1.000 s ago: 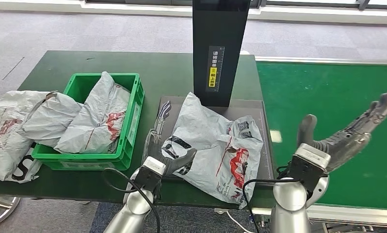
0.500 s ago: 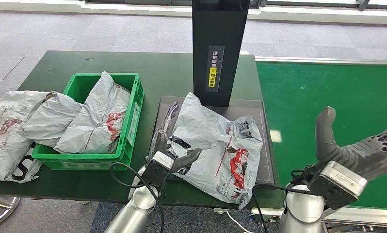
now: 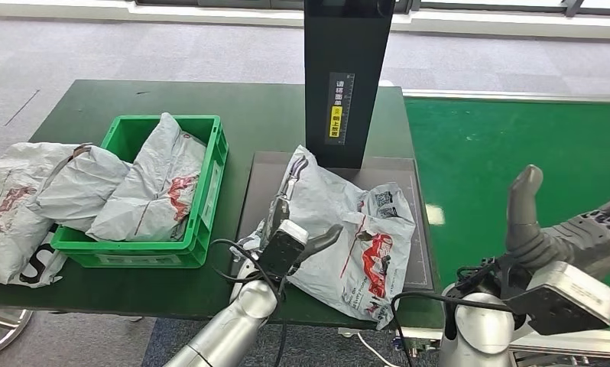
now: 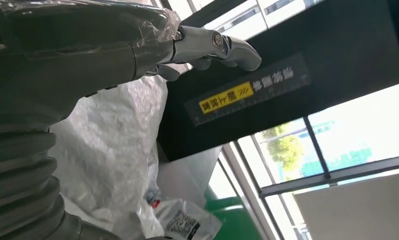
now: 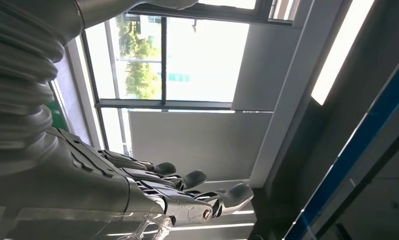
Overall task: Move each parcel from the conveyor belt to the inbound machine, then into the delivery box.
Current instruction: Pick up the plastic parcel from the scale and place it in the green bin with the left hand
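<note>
Parcel (image 3: 340, 229): on scanner plate (image 3: 257, 180), not yet boxed.
Box (image 3: 208, 187): holds two bags.
Belt (image 3: 508, 153): bare.
Left robot hand (image 3: 290, 218): fingers spread at parcel, nothing gripped.
Right robot hand (image 3: 566, 233): spread, empty.

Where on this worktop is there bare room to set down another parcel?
Bare dark-green tabletop lies behind the green plastic crate, left of the black scanner column. The green conveyor belt is bare too. The black scanner tray is crowded by a grey plastic parcel; the crate overflows.
</note>
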